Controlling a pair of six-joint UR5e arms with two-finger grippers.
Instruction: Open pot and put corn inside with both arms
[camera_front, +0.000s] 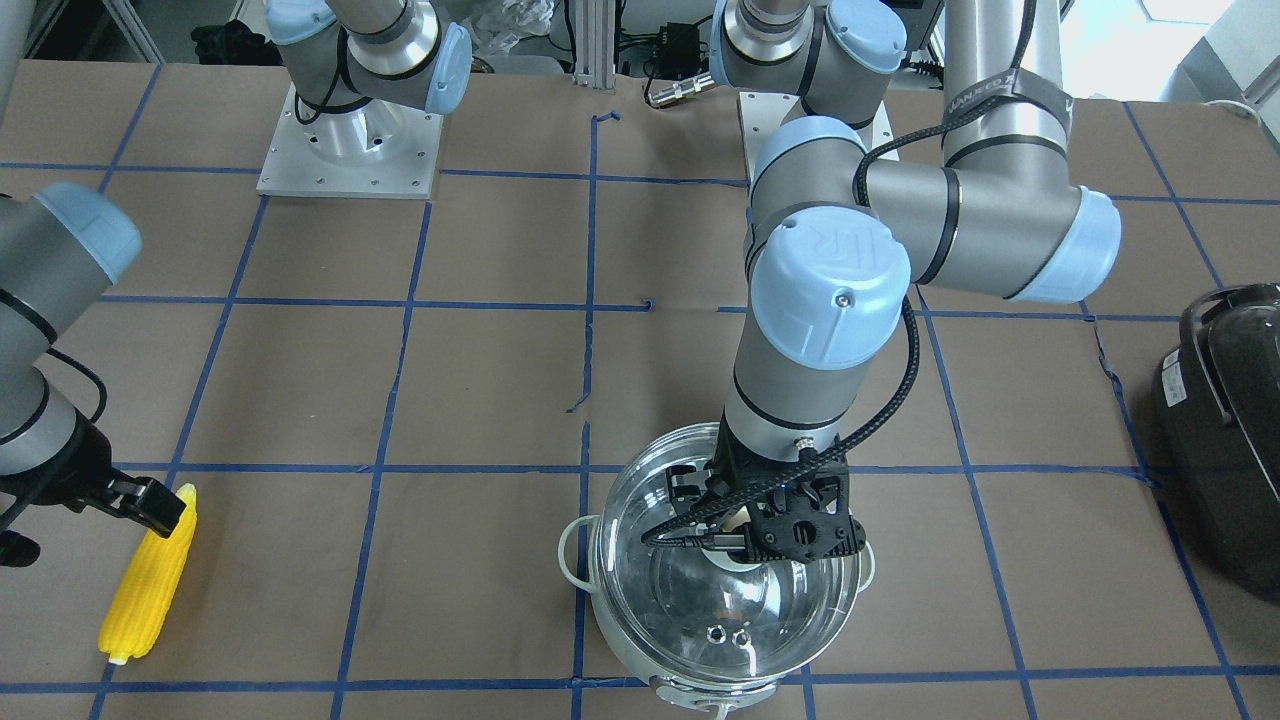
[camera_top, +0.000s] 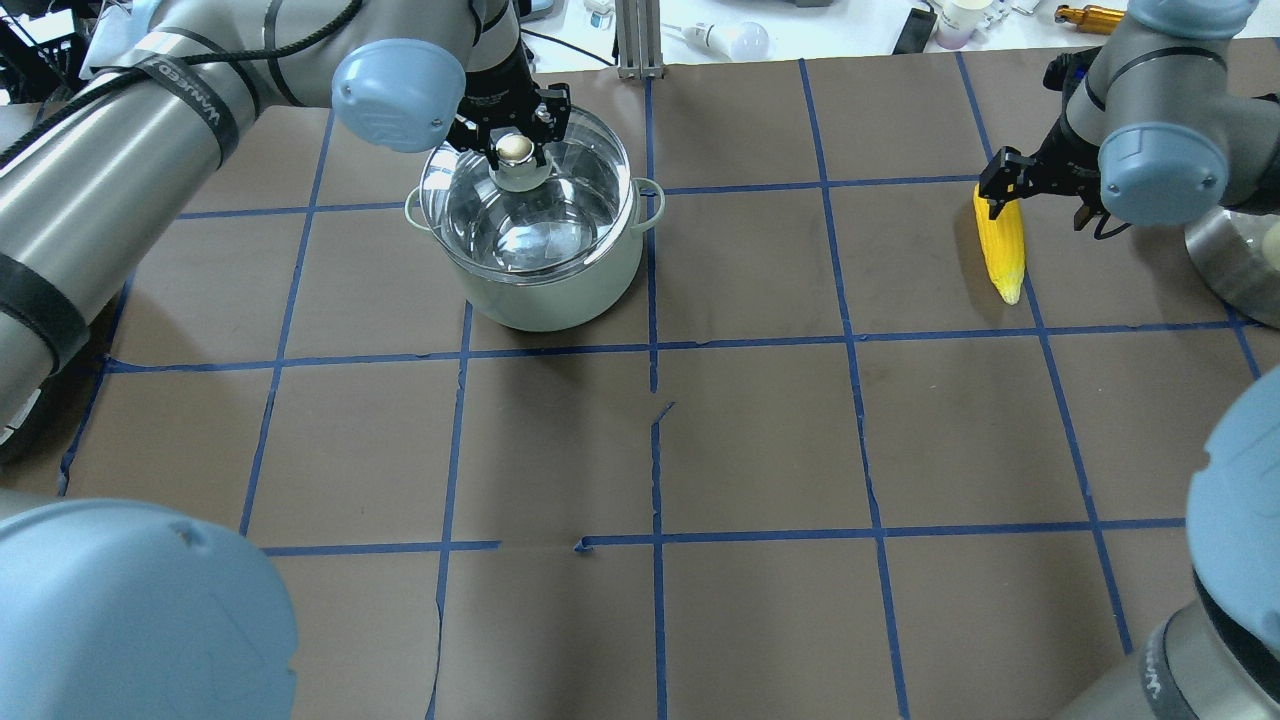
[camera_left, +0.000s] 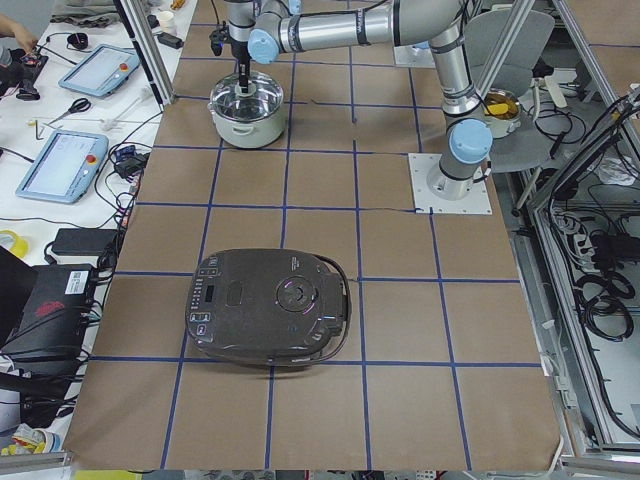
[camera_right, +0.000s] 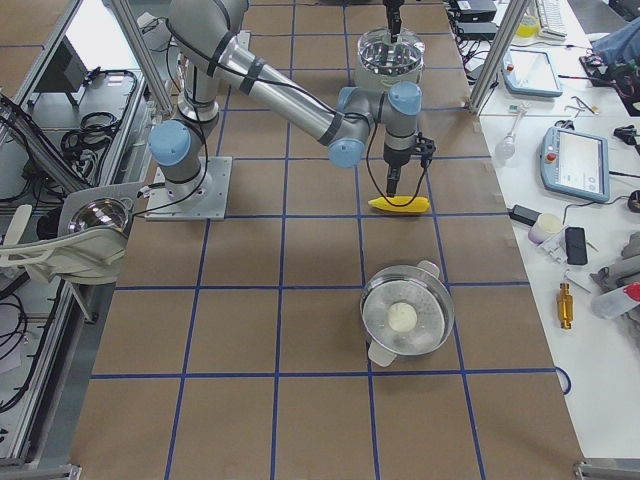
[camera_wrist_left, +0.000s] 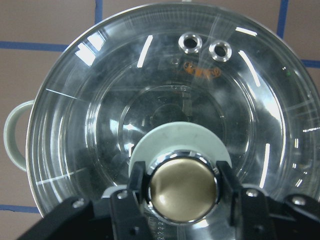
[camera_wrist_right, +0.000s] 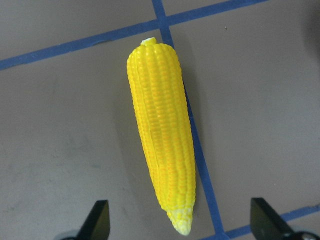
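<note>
The pot (camera_top: 545, 290) stands left of centre in the overhead view with its clear glass lid (camera_front: 700, 590) on it. My left gripper (camera_wrist_left: 182, 195) comes down from above, and its fingers (camera_wrist_left: 137, 180) press the two sides of the lid's brass-topped knob (camera_wrist_left: 182, 187). The lid rests on the pot's rim. The corn (camera_top: 1002, 245) lies flat on the table at the far right. My right gripper (camera_wrist_right: 182, 222) is open and hovers just above the corn, its fingertips wide on either side and clear of it.
A large black appliance (camera_front: 1225, 440) sits at the table's end on my left. A second steel pot (camera_right: 405, 320) holding a white ball stands beyond the corn on my right. Blue tape lines cross the brown table (camera_top: 760, 440).
</note>
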